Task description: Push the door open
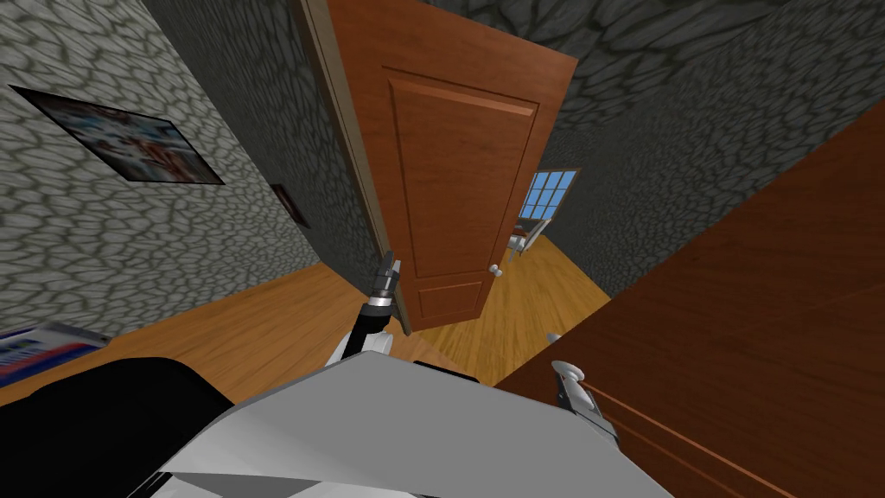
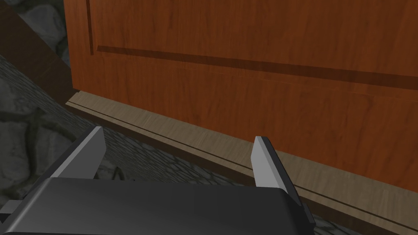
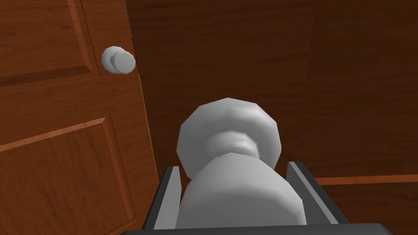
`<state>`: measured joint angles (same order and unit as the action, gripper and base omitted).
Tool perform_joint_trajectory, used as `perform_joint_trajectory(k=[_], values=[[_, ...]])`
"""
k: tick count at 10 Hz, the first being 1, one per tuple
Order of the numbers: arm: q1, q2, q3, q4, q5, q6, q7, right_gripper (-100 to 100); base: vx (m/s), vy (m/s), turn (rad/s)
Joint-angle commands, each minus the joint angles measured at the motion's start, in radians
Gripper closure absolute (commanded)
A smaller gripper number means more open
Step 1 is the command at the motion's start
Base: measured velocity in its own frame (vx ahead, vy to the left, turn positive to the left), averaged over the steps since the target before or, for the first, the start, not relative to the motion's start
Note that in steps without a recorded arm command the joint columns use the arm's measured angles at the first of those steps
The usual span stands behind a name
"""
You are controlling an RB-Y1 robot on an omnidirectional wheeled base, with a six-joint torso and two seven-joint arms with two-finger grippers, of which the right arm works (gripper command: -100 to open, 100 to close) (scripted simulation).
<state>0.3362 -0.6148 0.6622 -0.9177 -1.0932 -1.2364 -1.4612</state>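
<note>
On dark wood-grained door [image 3: 245, 49], faceted grey knob [image 3: 228, 126]

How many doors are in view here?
2. One door stands ajar ahead of the left gripper; the other door is at my right, its knob clamped in the right gripper. More may be hidden.

Head cam down; wrist cams nr door [image 1: 467, 173]

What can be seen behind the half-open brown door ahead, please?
Past the free edge of the door I see wooden floor, a blue-paned window and a small grey object below it, too small to identify. The door leaf hides everything else there.
</note>
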Motion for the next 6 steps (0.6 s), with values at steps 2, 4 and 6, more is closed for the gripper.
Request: perform_joint_trajectory(k=[2, 4, 6], values=[[-0.017, 0.014, -0.035, 0.014, -0.020, 0.009, 0.023, 100, 0.021, -0.010, 0.049], [-0.038, 0.032, -0.076, 0.031, -0.043, 0.020, 0.050, 100, 0.066, -0.048, 0.142], [-0.063, 0.053, -0.124, 0.052, -0.072, 0.033, 0.085, 100, 0.085, -0.066, 0.164]])
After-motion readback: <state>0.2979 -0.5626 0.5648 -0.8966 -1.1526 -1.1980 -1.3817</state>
